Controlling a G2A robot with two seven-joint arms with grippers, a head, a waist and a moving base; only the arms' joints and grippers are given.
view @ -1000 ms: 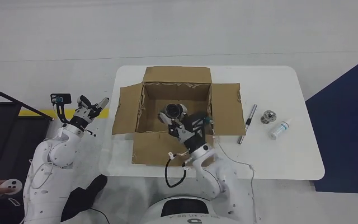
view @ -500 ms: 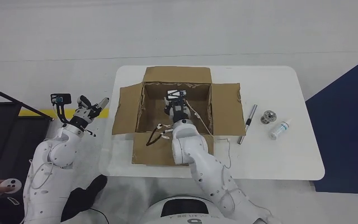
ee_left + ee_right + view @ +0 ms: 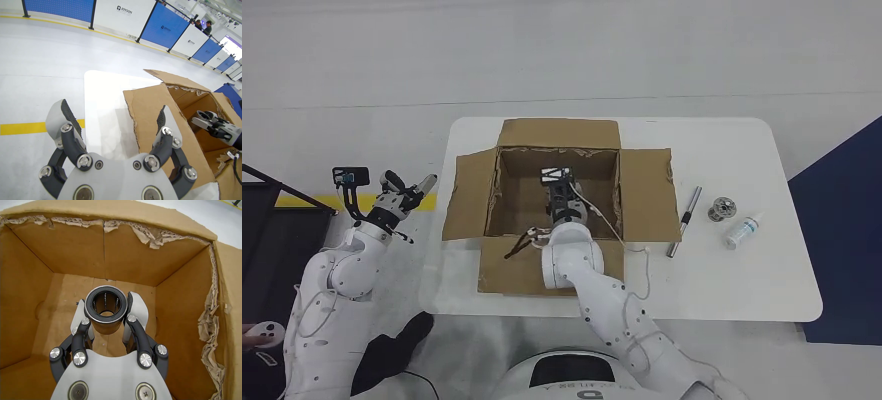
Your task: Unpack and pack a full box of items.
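Note:
An open cardboard box [image 3: 637, 195] stands mid-table with its flaps spread. Inside it, my right gripper [image 3: 556, 180] is shut on a black cylindrical bearing [image 3: 105, 310] with a hollow bore, held above the box floor [image 3: 62, 298] near the middle. The same gripper [image 3: 203, 118] and the bearing show inside the box [image 3: 151, 106] in the left wrist view. My left gripper [image 3: 113, 106] is open and holds nothing; it hangs off the table's left edge, apart from the box's left flap [image 3: 467, 195].
On the table right of the box lie a metal rod [image 3: 684, 221], a small metal spool [image 3: 722, 208] and a white bottle [image 3: 742, 230]. The box's inner rim [image 3: 209, 317] is torn and ragged. Bare table [image 3: 722, 290] lies at the front right.
My right arm has swung from the box's near edge farther into the box, toward its far wall, with the bearing in its grip. The left arm has kept still.

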